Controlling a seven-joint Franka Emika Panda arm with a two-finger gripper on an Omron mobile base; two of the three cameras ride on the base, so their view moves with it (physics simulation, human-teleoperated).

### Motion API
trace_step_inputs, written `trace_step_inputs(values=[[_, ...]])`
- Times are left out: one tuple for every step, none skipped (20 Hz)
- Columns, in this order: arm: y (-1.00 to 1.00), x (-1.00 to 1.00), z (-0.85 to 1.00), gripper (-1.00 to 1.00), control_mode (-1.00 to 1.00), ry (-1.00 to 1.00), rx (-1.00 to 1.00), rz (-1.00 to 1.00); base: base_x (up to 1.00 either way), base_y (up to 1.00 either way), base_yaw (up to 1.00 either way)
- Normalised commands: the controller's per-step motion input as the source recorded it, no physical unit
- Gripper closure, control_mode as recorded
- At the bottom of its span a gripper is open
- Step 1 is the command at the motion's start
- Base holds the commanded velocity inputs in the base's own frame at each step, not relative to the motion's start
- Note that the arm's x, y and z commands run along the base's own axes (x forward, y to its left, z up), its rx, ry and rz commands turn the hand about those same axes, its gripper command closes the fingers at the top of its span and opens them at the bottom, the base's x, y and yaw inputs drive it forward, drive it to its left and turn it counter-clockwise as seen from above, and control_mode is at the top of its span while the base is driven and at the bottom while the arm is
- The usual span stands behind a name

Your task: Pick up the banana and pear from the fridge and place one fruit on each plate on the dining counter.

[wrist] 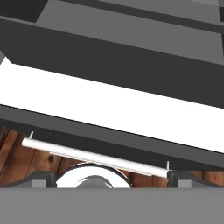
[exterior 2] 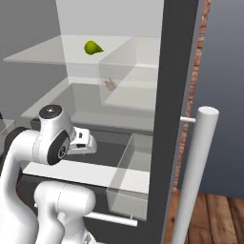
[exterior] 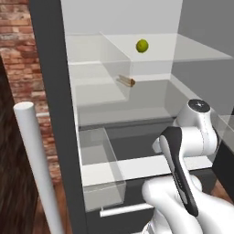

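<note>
So the fridge [exterior: 55,114] is standing open, and the pear [exterior: 142,45] sits by itself on the upper glass shelf [exterior: 192,50], with a small brown food item [exterior: 126,81] on the shelf just below it. The arm is folded up low in front of the drawers, well below the pear, and the gripper [wrist: 112,177] points down at a drawer's silver bar [wrist: 94,157] and the wood floor [wrist: 17,162]. The jaws are spread wide, nothing between them.
</note>
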Motion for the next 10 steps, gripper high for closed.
trace_step_inputs(values=[[0.0,0.0,0.0,-1.0,1.0,0.0,0.0,0.0,0.32,0.0,0.0],[0.0,0.0,0.0,-1.0,1.0,0.0,0.0,0.0,0.31,0.0,0.0],[0.0,0.0,0.0,-1.0,1.0,0.0,0.0,0.0,0.29,0.0,0.0],[0.0,0.0,0.0,-1.0,1.0,0.0,0.0,0.0,0.28,0.0,0.0],[0.0,0.0,0.0,-1.0,1.0,0.0,0.0,0.0,0.32,0.0,0.0],[0.0,0.0,0.0,-1.0,1.0,0.0,0.0,0.0,0.34,0.0,0.0],[0.0,0.0,0.0,-1.0,1.0,0.0,0.0,0.0,0.32,0.0,0.0],[0.0,0.0,0.0,-1.0,1.0,0.0,0.0,0.0,0.36,0.0,0.0],[0.0,0.0,0.0,-1.0,1.0,0.0,0.0,0.0,0.39,0.0,0.0],[0.0,0.0,0.0,-1.0,1.0,0.0,0.0,0.0,0.44,0.0,0.0]])
